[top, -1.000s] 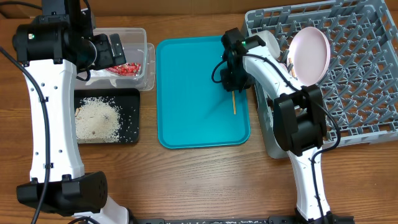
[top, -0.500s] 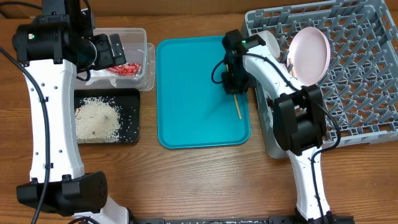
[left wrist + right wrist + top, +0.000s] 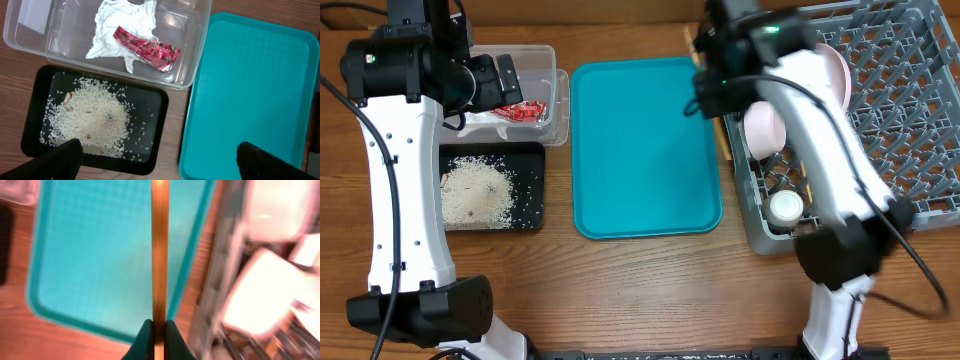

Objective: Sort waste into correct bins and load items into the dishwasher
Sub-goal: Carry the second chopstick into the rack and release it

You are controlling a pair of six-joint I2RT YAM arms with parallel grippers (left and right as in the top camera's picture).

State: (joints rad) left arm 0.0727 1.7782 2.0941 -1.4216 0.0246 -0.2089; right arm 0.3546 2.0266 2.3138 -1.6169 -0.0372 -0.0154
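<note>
My right gripper (image 3: pixel 159 330) is shut on a thin wooden chopstick (image 3: pixel 159 250) and holds it high above the right edge of the teal tray (image 3: pixel 95 255). In the overhead view the right gripper (image 3: pixel 712 85) is blurred, beside the grey dish rack (image 3: pixel 910 120). The rack holds pale pink plates (image 3: pixel 765 125) and a white cup (image 3: pixel 785 207). My left gripper (image 3: pixel 160 165) is open and empty above the clear tub. The clear tub (image 3: pixel 30 45) holds the white napkin (image 3: pixel 120 25) and the red wrapper (image 3: pixel 147 47).
The teal tray (image 3: pixel 640 150) lies bare between the bins on the left and the rack on the right. The clear tub (image 3: pixel 545 60) stands behind the black tray (image 3: pixel 535 190). Wooden table shows along the front.
My right gripper has lifted the chopstick off the teal tray and swung up and right toward the rack. The left arm has not moved.
</note>
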